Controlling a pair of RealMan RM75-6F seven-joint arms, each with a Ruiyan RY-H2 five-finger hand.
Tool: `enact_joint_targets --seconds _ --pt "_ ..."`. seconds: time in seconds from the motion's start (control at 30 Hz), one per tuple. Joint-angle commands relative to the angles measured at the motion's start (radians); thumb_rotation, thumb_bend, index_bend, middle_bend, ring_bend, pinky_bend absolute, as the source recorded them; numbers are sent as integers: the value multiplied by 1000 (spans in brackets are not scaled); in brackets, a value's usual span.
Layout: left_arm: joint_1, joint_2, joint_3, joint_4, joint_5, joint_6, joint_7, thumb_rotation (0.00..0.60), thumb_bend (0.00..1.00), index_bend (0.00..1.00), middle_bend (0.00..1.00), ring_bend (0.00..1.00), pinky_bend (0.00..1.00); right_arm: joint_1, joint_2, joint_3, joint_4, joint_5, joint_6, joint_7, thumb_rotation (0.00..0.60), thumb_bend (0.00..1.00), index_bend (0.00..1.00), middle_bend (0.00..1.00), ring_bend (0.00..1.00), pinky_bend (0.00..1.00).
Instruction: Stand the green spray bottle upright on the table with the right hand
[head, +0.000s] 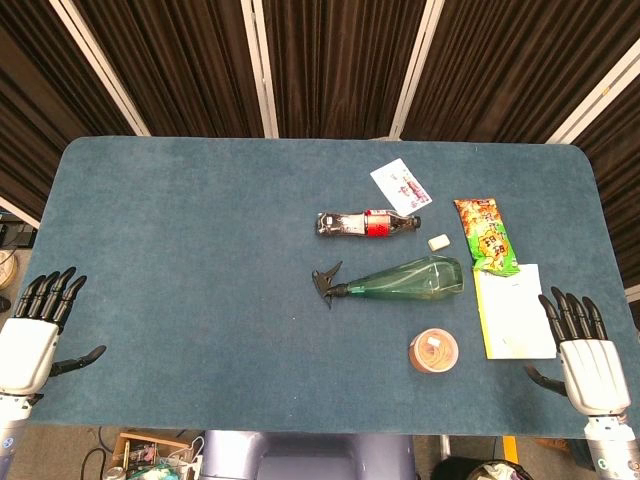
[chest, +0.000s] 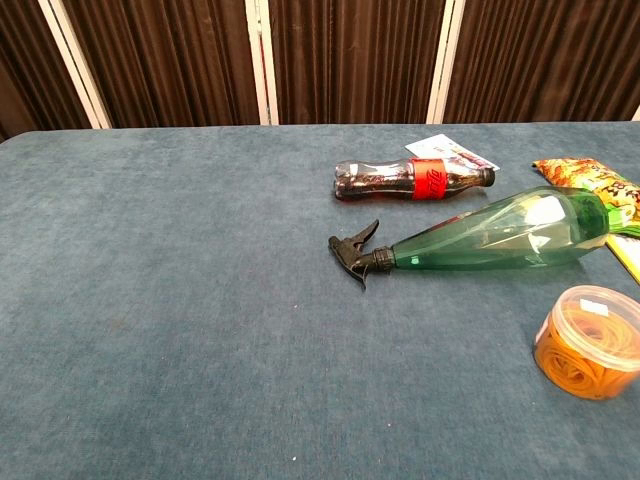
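Note:
The green spray bottle (head: 410, 279) (chest: 500, 240) lies on its side right of the table's middle, its black trigger nozzle (head: 328, 282) (chest: 355, 250) pointing left and its base to the right. My right hand (head: 583, 356) hovers above the front right corner with fingers spread, holding nothing, well to the right of the bottle. At the front left edge my left hand (head: 35, 332) hovers likewise spread and empty. Neither hand shows in the chest view.
A cola bottle (head: 365, 224) (chest: 410, 180) lies behind the spray bottle. A round tub of orange rubber bands (head: 434, 352) (chest: 590, 342) sits in front of it. A snack bag (head: 486, 234), a notepad (head: 515, 310), a small white eraser (head: 438, 242) and a card (head: 401, 186) lie to the right and back.

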Motion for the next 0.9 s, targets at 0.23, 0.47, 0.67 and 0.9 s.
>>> enact_joint_targets --seconds 0.23,0.47,0.67,0.9 --pt "3 -7 -2 -4 4 15 25 600 22 0 0 0 68 1 2 -5 -5 -3 -6 -3 600 137 0 0 0 0" --pt "24 -15 -15 1 5 69 40 600 22 0 0 0 68 43 -30 -6 -41 -58 -40 -90 600 145 0 0 0 0" --pt "20 -16 -19 9 11 74 28 600 22 0 0 0 68 132 -92 33 -112 -76 -140 -245 600 160 62 0 0 0" --pt "4 -21 -22 20 -8 33 29 600 22 0 0 0 68 231 -186 97 -148 34 -289 -476 600 173 235 0 0 0"
